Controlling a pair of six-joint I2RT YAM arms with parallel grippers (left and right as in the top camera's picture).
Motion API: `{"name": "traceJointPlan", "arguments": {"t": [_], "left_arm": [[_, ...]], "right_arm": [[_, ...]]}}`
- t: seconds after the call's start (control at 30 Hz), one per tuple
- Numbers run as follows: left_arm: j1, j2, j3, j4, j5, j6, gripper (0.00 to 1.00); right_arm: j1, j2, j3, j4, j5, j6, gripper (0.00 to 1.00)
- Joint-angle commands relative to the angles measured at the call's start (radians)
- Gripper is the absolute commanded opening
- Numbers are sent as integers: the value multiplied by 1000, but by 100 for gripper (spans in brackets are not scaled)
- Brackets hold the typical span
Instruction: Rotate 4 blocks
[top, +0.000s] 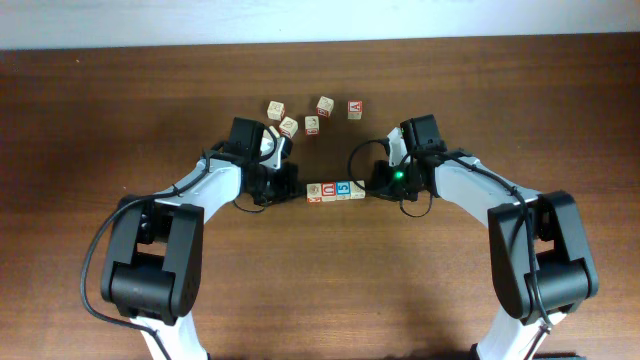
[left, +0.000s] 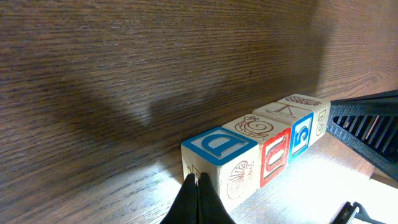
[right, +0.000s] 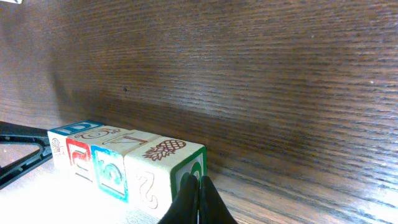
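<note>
While my left gripper (left: 198, 182) and right gripper (right: 198, 184) hang clenched, four pale wooden alphabet cubes (top: 335, 189) form one touching row between them

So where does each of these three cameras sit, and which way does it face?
Overhead: above the table, facing down at a slant; both arms show, left end effector and right end effector flanking the row of four blocks.
Left wrist: on the left arm, looking along the row from its blue D block; own shut fingertips at bottom.
Right wrist: on the right arm, looking from the green-framed block; own shut fingertips at bottom.
Shared: both wrist views see that row, from opposite ends.
</note>
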Motion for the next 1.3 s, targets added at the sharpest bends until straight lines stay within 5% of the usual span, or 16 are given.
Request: {"name": "traceJointPlan", "arguments": {"t": [0.0, 1.27], "left_arm": [[-11, 5, -8, 9, 16, -10, 0], [-11, 5, -8, 16, 15, -10, 0]], "right_arm": [[12, 14, -10, 4, -21, -3, 4], [275, -128, 105, -24, 74, 1, 4]]}}
